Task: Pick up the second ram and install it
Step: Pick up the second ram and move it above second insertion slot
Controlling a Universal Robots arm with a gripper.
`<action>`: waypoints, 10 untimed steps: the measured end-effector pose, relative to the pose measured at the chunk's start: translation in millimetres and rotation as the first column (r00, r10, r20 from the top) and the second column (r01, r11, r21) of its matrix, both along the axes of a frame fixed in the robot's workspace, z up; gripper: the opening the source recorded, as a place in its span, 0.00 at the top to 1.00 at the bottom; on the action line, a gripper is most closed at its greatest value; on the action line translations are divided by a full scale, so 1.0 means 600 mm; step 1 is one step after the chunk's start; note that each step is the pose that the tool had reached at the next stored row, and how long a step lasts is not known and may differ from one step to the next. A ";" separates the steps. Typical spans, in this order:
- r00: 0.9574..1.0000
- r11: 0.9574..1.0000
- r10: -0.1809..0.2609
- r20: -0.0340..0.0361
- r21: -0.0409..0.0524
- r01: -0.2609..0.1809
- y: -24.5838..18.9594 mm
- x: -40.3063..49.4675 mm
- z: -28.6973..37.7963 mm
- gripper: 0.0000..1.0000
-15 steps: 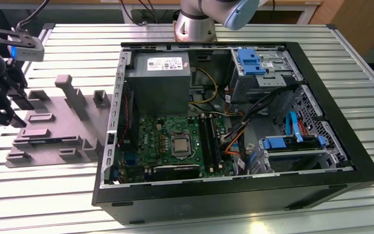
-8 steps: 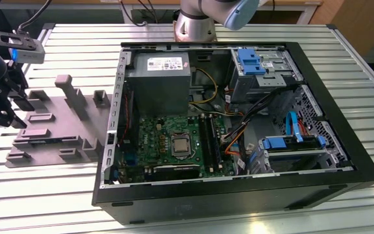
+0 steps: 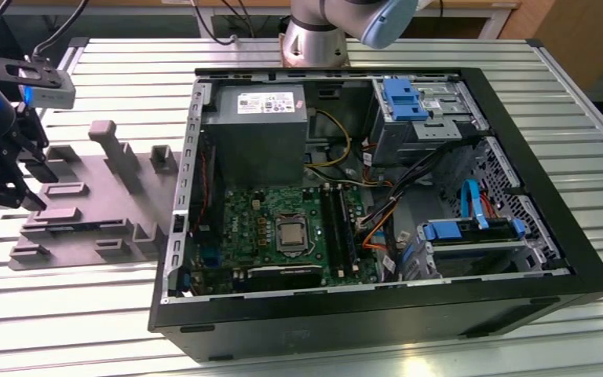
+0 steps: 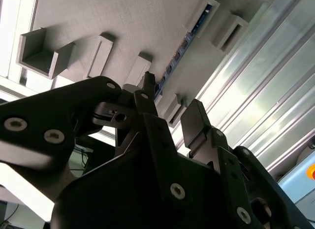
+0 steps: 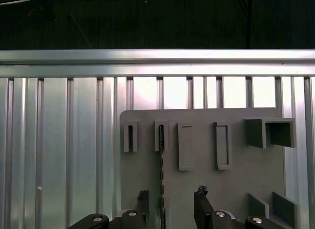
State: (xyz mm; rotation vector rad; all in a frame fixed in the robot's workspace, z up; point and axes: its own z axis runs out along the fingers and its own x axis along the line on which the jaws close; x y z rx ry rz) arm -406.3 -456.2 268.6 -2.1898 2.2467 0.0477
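1. At the exterior view's left, I judged a skewed grip the main risk. The second ram (image 5: 161, 165) stood on edge in the grey holder plate (image 5: 236, 189), nearer one finger than the other, so closing might tip it.
2. The gripper (image 5: 172, 192) hung with jaws apart, empty, with the stick lined up between its fingers.
3. Rightward, the computer case (image 3: 364, 314) lay open.

The arm's base (image 3: 312, 39) is seen as a silver-grey cylinder topped by a pale blue joint cap (image 3: 385, 23). The pincer (image 4: 172, 98) is built of matt black linked bars fastened with silver screws (image 4: 177, 190), and a grey box (image 3: 38, 85) lit blue is carried at its wrist.
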 end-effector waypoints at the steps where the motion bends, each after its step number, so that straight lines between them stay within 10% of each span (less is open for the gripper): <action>1: 1.000 1.000 0.000 0.000 0.000 0.000 0.0000 0.000 -0.001 0.51; 10: 1.000 1.000 0.000 0.000 0.000 0.000 0.0000 0.000 -0.001 0.51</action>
